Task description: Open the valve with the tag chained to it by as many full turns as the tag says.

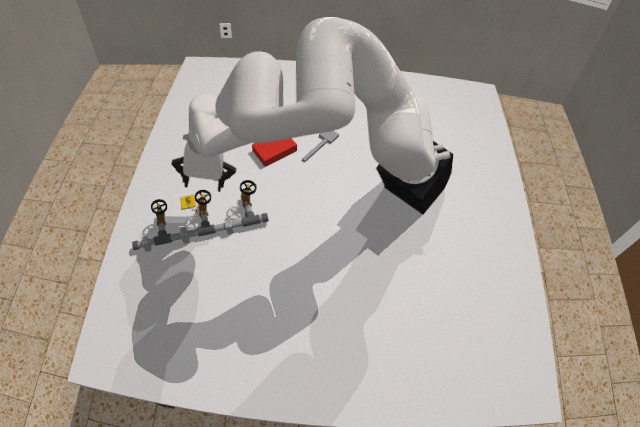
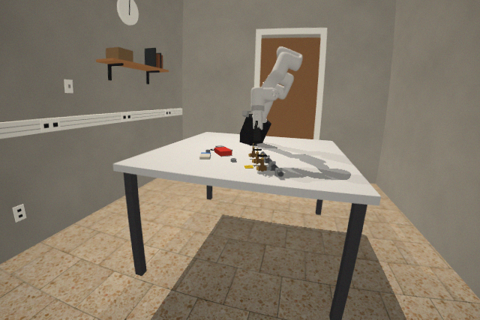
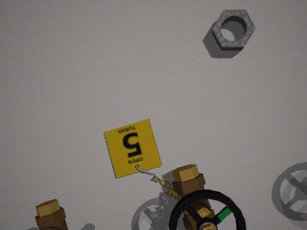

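Three valves with black handwheels stand in a row on a grey pipe (image 1: pixel 201 230): the left valve (image 1: pixel 156 201), the middle valve (image 1: pixel 199 192) and the right valve (image 1: pixel 243 190). A yellow tag (image 1: pixel 187 201) lies flat beside the middle valve. In the wrist view the tag (image 3: pixel 132 148) reads "OPEN 5 TURNS" and a short chain (image 3: pixel 160 182) ties it to the valve with the black handwheel (image 3: pixel 207 213) at the bottom edge. My gripper (image 1: pixel 203 176) is open and empty, hovering just behind and above the middle valve. Its fingers do not show in the wrist view.
A red block (image 1: pixel 274 150) and a grey hammer-like tool (image 1: pixel 320 144) lie behind the valves, partly under my arm. A grey hex nut (image 3: pixel 233 30) lies on the table beyond the tag. My black base (image 1: pixel 416 182) stands to the right.
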Motion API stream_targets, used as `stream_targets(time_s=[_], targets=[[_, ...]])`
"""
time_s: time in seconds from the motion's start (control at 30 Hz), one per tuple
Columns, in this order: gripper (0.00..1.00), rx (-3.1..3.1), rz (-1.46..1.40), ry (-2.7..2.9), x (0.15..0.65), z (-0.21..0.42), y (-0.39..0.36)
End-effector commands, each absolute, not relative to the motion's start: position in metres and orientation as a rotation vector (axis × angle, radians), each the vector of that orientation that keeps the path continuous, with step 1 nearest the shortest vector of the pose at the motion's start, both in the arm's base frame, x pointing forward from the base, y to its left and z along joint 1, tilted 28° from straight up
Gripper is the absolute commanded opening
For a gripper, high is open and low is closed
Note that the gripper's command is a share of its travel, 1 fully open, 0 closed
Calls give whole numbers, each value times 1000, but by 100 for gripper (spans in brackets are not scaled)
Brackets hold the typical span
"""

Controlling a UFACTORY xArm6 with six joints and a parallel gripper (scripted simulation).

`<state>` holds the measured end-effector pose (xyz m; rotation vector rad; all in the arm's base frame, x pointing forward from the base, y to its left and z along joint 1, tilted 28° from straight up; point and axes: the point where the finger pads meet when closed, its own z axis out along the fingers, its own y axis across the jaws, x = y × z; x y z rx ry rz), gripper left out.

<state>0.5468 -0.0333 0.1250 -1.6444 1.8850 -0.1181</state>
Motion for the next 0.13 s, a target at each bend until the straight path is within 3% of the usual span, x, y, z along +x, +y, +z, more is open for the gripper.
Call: stream_targets(time_s=[0.0, 0.1], targets=[[100, -1643, -123, 1883, 548, 127, -34], [100, -1643, -123, 1883, 548, 127, -34]])
